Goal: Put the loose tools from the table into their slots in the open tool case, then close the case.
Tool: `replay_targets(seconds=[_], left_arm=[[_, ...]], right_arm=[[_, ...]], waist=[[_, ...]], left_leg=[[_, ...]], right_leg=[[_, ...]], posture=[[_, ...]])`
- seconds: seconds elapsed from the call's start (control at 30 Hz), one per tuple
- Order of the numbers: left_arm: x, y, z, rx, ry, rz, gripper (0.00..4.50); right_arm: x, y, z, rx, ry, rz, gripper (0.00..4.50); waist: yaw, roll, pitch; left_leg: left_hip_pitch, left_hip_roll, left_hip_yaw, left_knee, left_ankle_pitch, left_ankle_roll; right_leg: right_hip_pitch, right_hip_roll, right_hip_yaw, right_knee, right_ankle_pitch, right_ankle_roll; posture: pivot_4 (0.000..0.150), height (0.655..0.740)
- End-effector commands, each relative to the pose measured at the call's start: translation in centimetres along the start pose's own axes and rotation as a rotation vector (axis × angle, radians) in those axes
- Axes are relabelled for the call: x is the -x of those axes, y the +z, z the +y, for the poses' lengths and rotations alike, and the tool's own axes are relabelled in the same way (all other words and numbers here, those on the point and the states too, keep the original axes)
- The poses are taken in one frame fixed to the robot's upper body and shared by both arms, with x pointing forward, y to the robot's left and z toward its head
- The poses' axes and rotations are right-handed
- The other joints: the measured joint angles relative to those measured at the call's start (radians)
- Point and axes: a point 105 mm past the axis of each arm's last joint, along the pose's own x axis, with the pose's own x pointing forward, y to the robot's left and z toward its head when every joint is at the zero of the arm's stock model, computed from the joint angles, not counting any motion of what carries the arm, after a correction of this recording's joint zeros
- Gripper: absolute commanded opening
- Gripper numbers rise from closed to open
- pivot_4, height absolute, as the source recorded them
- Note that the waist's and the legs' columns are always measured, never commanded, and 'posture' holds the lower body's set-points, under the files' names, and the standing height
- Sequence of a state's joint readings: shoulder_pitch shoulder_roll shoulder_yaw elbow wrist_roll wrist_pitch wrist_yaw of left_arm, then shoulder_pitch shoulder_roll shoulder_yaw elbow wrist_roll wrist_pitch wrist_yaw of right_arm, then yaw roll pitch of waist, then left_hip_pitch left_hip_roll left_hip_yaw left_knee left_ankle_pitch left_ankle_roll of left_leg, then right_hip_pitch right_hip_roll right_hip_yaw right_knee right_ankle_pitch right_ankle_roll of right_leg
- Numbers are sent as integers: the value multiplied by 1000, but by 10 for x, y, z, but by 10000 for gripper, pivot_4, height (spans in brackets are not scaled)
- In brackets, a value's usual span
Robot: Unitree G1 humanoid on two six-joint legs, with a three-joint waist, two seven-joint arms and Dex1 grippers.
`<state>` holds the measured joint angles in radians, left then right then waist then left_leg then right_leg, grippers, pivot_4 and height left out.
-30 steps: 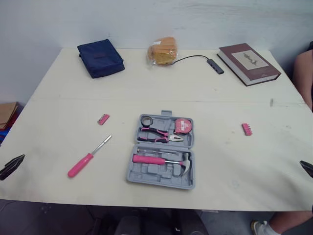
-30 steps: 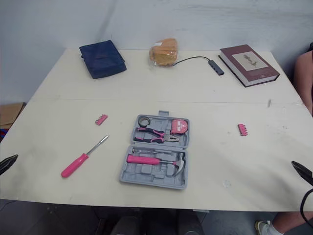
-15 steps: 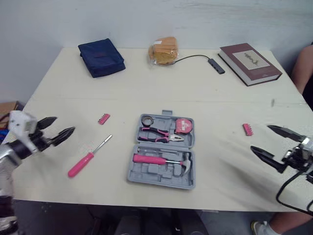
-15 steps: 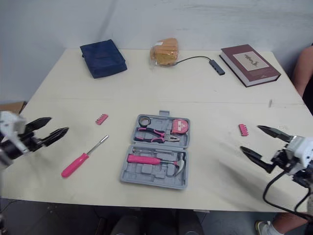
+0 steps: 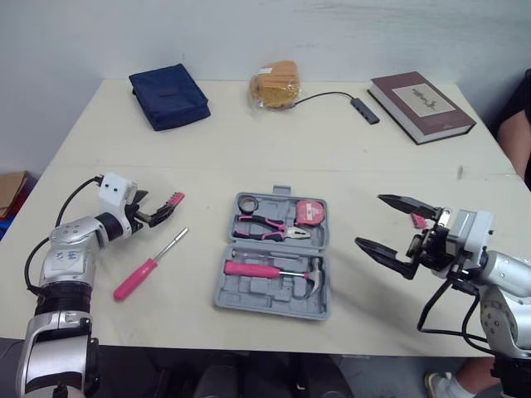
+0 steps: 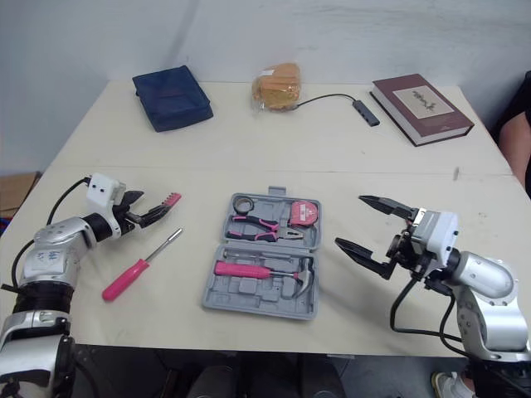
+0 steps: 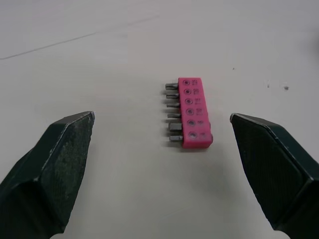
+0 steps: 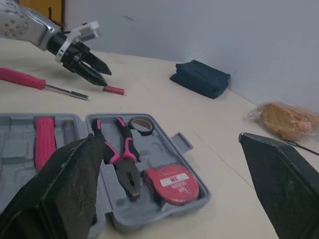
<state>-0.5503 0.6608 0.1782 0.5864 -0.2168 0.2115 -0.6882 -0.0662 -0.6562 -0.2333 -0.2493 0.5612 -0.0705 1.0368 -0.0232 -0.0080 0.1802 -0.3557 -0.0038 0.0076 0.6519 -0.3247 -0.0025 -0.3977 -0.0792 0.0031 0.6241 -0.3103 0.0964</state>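
The grey tool case (image 5: 230, 297) lies open mid-table, holding a pink hammer (image 5: 270, 271), pliers (image 5: 265, 227), a tape measure (image 5: 310, 211) and a tape roll (image 5: 248, 203). A pink screwdriver (image 5: 146, 268) lies loose to its left. My left gripper (image 5: 163, 214) is open just short of a pink bit holder (image 7: 192, 112), which lies on the table ahead between its fingers. My right gripper (image 5: 369, 220) is wide open and holds nothing, hovering right of the case. A second pink bit holder (image 5: 416, 220) lies partly hidden behind it.
Along the far edge sit a navy pouch (image 5: 169, 96), a bagged bun (image 5: 276, 85), a cabled USB hub (image 5: 365, 110) and a maroon book (image 5: 421, 95). A person's arm (image 5: 516, 137) shows at the right edge.
Both arms have come in from the table's sides. The left gripper moved right up to the left bit holder; the right gripper moved left toward the case. Both stay open.
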Motion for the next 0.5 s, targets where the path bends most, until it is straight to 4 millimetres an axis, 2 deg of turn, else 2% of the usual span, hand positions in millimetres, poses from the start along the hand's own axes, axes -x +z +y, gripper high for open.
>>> replay_targets(seconds=[0.03, 0.3, 0.5], left_arm=[[-7, 0, -4, -23, -32, 15, 44305], [-17, -10, -7, -33, -40, 36, 44305], [-26, -17, -14, -3, -61, 50, 44305]], right_arm=[[-10, 17, 3, 33, 3, -35, 45000], [-12, 20, 5, 24, -5, -21, 45000], [-5, 13, 6, 21, -8, -5, 45000]], waist=[[1, 0, 0], [11, -1, 0], [22, -1, -1]], left_leg=[[0, 0, 0, 0, 0, 0], [0, 0, 0, 0, 0, 0], [0, 0, 0, 1, 0, 1]], right_leg=[[0, 0, 0, 0, 0, 0], [0, 0, 0, 0, 0, 0], [0, 0, 0, 1, 0, 0]], posture=[[1500, 7400], [1500, 7400], [1500, 7400]])
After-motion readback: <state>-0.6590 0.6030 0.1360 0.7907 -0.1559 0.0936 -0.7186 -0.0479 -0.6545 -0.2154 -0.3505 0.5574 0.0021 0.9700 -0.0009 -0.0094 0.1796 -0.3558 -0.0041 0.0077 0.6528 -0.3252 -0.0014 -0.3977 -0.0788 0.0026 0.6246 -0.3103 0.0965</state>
